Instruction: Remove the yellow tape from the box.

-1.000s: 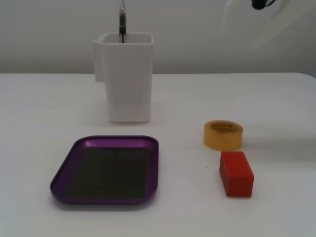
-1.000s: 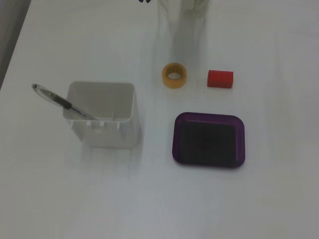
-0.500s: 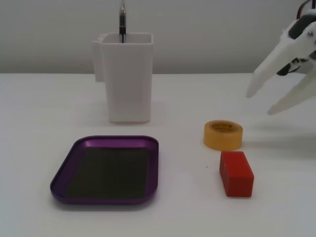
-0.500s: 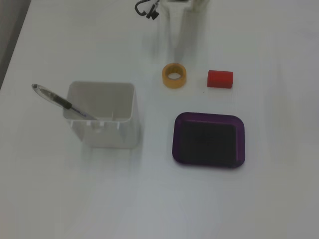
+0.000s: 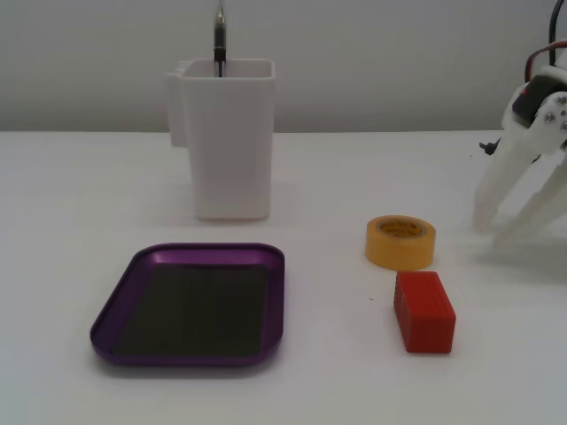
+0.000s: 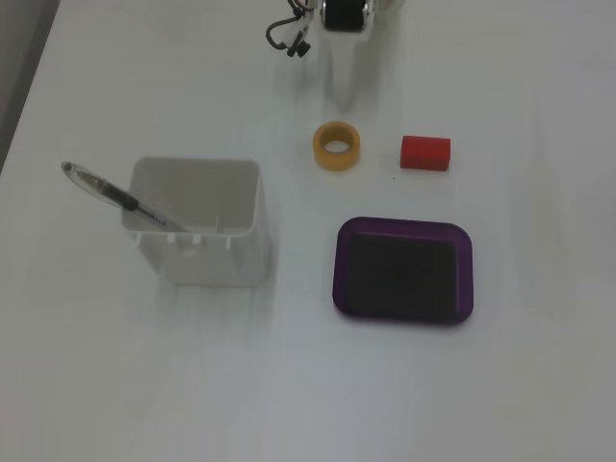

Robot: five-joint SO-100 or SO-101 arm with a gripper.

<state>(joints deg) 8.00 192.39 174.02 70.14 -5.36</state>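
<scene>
In a fixed view, the box [image 5: 189,304] lies at the front left of the table [image 5: 89,195], with nothing in it. Behind it stands the container [image 5: 227,137], a pen [image 5: 219,35] upright inside. To the right, well apart from the box, the tape [image 5: 400,242] lies flat on the table, and the block [image 5: 424,311] sits just in front of it, close but not touching. The gripper [image 5: 502,227] is further right of the tape, fingers nearly closed, tips down near the table. In a fixed view from above, the tape [image 6: 337,146] lies between the gripper [image 6: 345,91] and the box [image 6: 403,270], the block [image 6: 425,152] to its right, the container [image 6: 199,221] to the left.
</scene>
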